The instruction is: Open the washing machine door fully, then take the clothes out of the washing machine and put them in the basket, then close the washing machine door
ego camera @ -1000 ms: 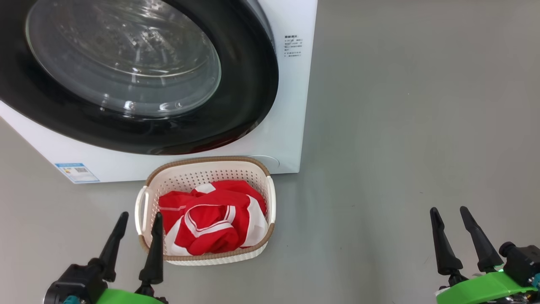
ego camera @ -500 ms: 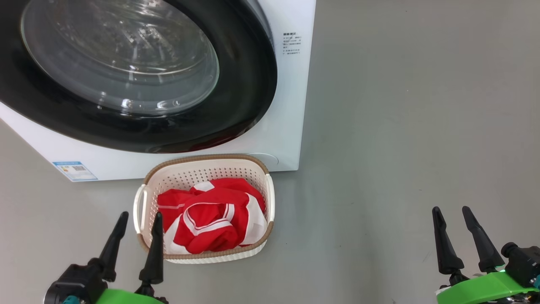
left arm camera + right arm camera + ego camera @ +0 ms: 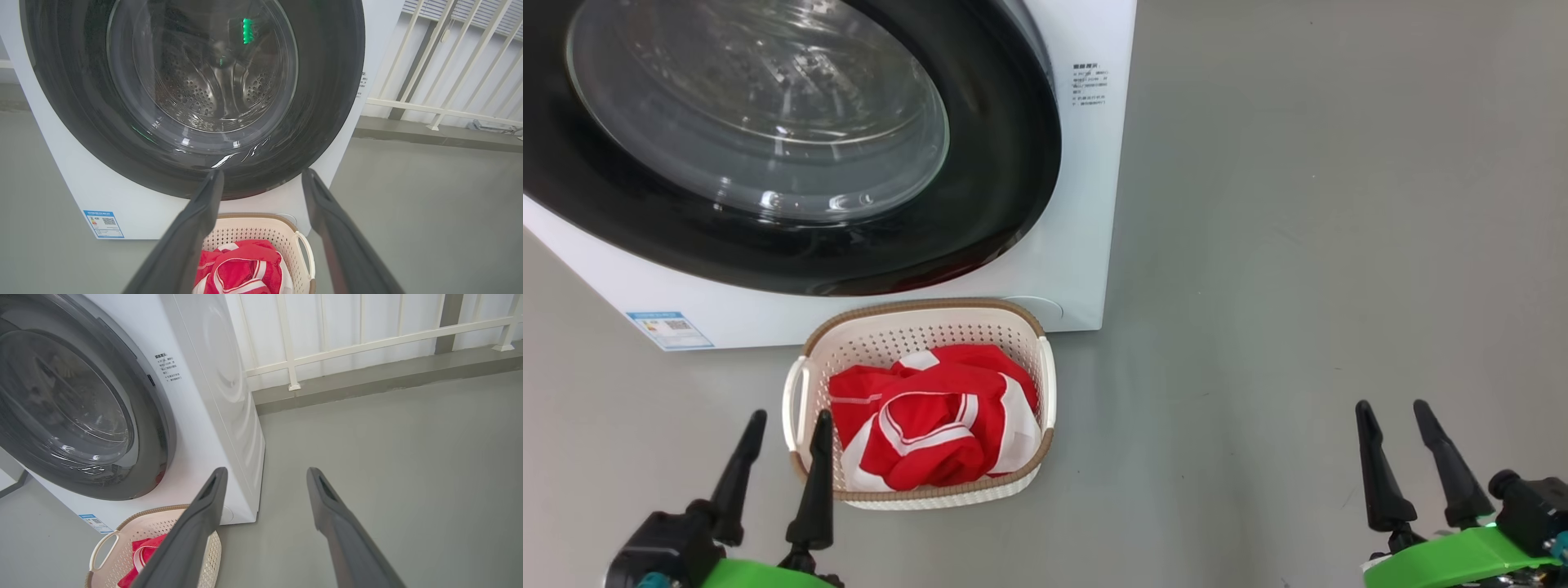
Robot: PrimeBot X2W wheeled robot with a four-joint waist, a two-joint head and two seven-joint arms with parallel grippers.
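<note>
Grey floor (image 3: 1298,245), basket (image 3: 1045,384) of clothes (image 3: 931,425), door (image 3: 1005,163) looking shut: left fingers (image 3: 815,474) and right fingers (image 3: 1374,465), spread wide and empty, should simply stay clear.

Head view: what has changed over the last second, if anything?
Nothing visibly changed beyond a slight shift of the whole picture, which is the camera. The washing machine door stays shut, the clothes stay in the basket, and the left gripper and right gripper stay open, empty, low at either side.

Red clothes (image 3: 931,433) lie heaped in the cream basket (image 3: 907,336) at six o'clock from the washing machine (image 3: 1086,204)'s shut door (image 3: 1005,163).
</note>
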